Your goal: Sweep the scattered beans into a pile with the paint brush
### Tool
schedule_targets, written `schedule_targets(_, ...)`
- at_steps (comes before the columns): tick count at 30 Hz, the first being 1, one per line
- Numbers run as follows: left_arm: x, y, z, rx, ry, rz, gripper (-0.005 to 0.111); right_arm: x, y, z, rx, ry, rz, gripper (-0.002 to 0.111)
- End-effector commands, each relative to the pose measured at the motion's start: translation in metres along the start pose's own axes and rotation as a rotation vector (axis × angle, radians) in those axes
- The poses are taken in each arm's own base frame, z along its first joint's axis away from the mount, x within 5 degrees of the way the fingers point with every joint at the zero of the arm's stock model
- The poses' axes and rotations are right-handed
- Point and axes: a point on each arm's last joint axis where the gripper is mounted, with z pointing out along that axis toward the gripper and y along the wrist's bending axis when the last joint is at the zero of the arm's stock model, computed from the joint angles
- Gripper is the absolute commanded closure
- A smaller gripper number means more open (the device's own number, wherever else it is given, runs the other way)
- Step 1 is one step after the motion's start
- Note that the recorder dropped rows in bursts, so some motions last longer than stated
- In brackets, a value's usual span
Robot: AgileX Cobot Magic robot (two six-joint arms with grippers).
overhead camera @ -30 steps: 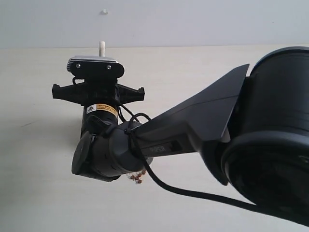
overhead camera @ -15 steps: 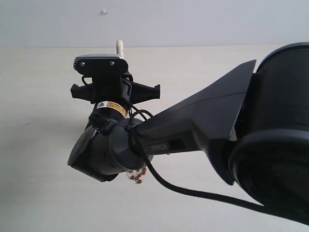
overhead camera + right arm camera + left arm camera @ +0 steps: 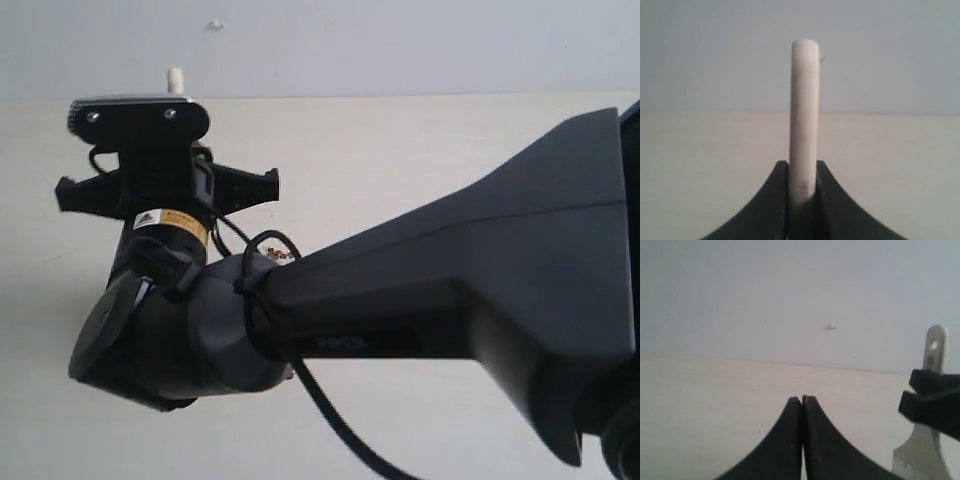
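Nearest to you in the exterior view, the bulky black right arm (image 3: 440, 290) fills the foreground, reaching from the right edge across to the left, with a black cable (image 3: 330, 420) looping beneath it. Past its elbow, the wrist rises to a flat black-and-silver wrist camera (image 3: 138, 115).

Your right gripper (image 3: 802, 167) has its two black fingers clamped on the flat paint brush with the pale wooden handle (image 3: 804, 100), which the right wrist view shows edge-on between them. The brush stands upright, and the rounded handle end pokes up just above the wrist camera in the exterior view. From the left wrist view you see the hole near the handle end and, below the gripping finger, the silver metal ferrule (image 3: 920, 457). The bristles are hidden in every view.

Your left gripper (image 3: 802, 399) is closed with nothing between its fingers, the two black tips pressed together, well apart from the brush.

A few tiny round reddish-brown beans (image 3: 283, 256) peek over the arm; the arm hides the rest, so you cannot judge the pile.

Beyond lies the pale cream table (image 3: 420, 140), then the plain grey-white wall (image 3: 400, 50).
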Motion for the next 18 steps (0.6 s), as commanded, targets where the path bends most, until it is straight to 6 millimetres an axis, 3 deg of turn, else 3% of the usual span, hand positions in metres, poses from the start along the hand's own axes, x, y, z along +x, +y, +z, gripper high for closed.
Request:
schedule_targets(1, -0.001, -0.001, -0.001, 0.007, -0.005, -0.010, 0.107, 0.006, 0.019, -0.013, -0.138, 0.088, -0.063, 0.108)
schedule_targets(10, -0.001, -0.001, -0.001, 0.007, -0.005, -0.010, 0.107, 0.016, 0.007, -0.015, -0.024, 0.189, -0.232, 0.108)
schedule_targets(18, -0.001, -0.001, -0.001, 0.007, -0.005, -0.010, 0.107, 0.020, -0.006, -0.016, 0.054, 0.166, -0.339, 0.108)
